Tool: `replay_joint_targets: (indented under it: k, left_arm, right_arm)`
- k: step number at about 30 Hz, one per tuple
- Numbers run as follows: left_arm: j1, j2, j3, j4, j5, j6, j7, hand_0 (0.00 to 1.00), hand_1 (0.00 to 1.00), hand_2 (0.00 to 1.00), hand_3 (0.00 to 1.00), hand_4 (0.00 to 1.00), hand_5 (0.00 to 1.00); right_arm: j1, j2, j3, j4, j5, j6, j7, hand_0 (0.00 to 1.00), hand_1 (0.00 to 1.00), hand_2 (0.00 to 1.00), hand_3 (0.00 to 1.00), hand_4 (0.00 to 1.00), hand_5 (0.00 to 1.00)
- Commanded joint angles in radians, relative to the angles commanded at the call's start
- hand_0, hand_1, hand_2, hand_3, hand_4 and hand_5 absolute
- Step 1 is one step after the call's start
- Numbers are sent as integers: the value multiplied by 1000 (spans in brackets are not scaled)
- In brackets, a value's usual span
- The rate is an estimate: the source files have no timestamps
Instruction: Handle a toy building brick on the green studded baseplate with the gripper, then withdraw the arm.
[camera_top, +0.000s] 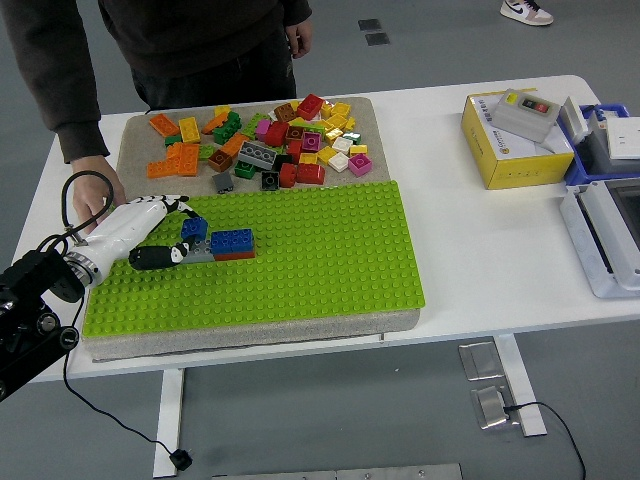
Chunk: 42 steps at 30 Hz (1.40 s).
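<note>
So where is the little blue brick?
The small blue toy brick is pinched in the left hand, over the green studded baseplate's left part.

The robot's left hand (160, 235) has a glossy white shell and black fingertips (150, 259), joined by a silver wrist ring to a black arm (30, 315) with round fittings. A black cable (75, 190) loops above the wrist. The person (180, 40) wears a dark long-sleeved top with ribbed cuffs.

Yellow box (505, 143) with grey button unit (528, 113) on white table (470, 250), person's hand (92, 196) at far-left edge
</note>
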Motion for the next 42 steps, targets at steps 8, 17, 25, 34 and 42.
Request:
replay_joint_targets:
  k: [8,17,25,34,42]
  left_arm:
    - [-9,-37,14,62,-25,-1,-4,964,961,937,561,430,297]
    - [-11,-43,20,102,-40,-4,-4,964,960,938,564,424,287]
    - [-11,-47,28,105,-53,-10,5,964,961,939,563,424,281]
    - [-8,-50,37,91,-64,-18,14,964,961,939,562,425,279]
    - [-8,-56,47,83,-84,-24,18,964,961,940,564,426,279]
  right_arm:
    - [2,1,-2,0,1,2,1,635,599,681,659,568,998]
    - [3,0,-17,0,21,6,9,635,601,681,660,568,998]
    - [4,0,-23,0,29,8,12,639,597,680,660,571,998]
    - [4,-1,-27,-2,36,10,16,637,600,681,660,571,998]
    - [4,0,-27,-2,36,11,17,638,601,681,659,571,998]
